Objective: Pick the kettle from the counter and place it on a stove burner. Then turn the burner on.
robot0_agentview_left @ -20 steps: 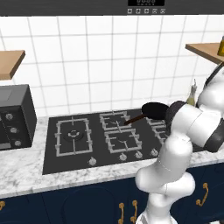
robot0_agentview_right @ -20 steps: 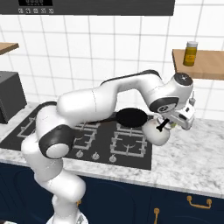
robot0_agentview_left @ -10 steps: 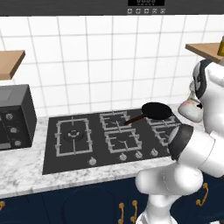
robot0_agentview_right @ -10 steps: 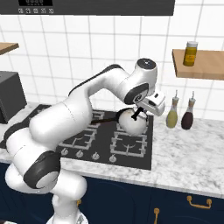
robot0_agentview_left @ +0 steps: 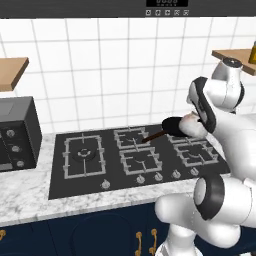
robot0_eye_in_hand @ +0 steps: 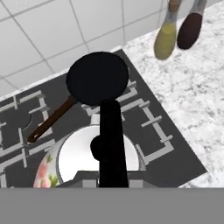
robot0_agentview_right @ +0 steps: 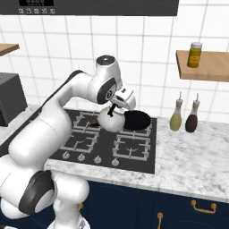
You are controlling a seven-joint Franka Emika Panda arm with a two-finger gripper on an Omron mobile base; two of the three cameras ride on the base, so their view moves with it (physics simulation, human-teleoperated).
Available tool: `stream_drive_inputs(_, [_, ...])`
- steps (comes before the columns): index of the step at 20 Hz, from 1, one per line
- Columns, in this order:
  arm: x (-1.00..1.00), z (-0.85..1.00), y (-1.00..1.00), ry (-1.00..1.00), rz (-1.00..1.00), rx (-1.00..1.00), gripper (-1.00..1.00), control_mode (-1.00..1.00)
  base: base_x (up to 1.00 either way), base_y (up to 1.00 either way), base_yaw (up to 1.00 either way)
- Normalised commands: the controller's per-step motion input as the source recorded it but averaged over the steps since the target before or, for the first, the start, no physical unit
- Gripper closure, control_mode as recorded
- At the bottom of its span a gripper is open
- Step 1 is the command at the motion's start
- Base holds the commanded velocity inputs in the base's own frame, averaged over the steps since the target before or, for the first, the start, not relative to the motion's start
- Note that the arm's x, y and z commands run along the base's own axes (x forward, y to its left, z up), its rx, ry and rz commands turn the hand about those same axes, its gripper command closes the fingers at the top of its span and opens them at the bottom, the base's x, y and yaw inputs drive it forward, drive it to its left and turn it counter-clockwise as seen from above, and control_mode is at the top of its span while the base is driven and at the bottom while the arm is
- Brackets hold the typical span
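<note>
The small silvery-white kettle (robot0_agentview_right: 111,121) hangs above the right half of the black cooktop, just left of the black frying pan (robot0_agentview_right: 137,120). My gripper (robot0_agentview_right: 116,106) is shut on its thin black arched handle (robot0_eye_in_hand: 112,135) from above. In the hand view the kettle's pale body (robot0_eye_in_hand: 83,162), with a pink flower print, sits directly below the hand, and the pan (robot0_eye_in_hand: 97,78) lies beyond it. From the left, the kettle (robot0_agentview_left: 193,125) is partly hidden by my arm. The largest burner (robot0_agentview_left: 82,151) lies bare at the cooktop's far left. The marble counter (robot0_agentview_right: 192,150) runs to the right.
The pan's brown handle (robot0_agentview_left: 154,135) points left across the rear burners. Two bottles (robot0_agentview_right: 176,117) (robot0_agentview_right: 192,118) stand on the counter right of the stove, below a wooden shelf with a jar (robot0_agentview_right: 194,54). A dark oven box (robot0_agentview_left: 14,134) stands left of the cooktop. Knobs (robot0_agentview_left: 105,184) line its front edge.
The arm has swung left with the kettle, carrying it from the counter's edge by the bottles to over the cooktop beside the pan.
</note>
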Motion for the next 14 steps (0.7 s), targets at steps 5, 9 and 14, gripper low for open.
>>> stream_drive_inputs(5, [0.18,0.01,1.00,0.00,0.00,-0.05,1.00,-1.00,0.00,0.00,0.00])
stream_drive_inputs(9, [0.22,0.03,1.00,0.03,0.00,-0.03,1.00,-1.00,0.00,0.00,0.00])
stream_drive_inputs(14, [0.24,-0.02,1.00,0.01,0.00,-0.04,1.00,-1.00,0.00,0.00,0.00])
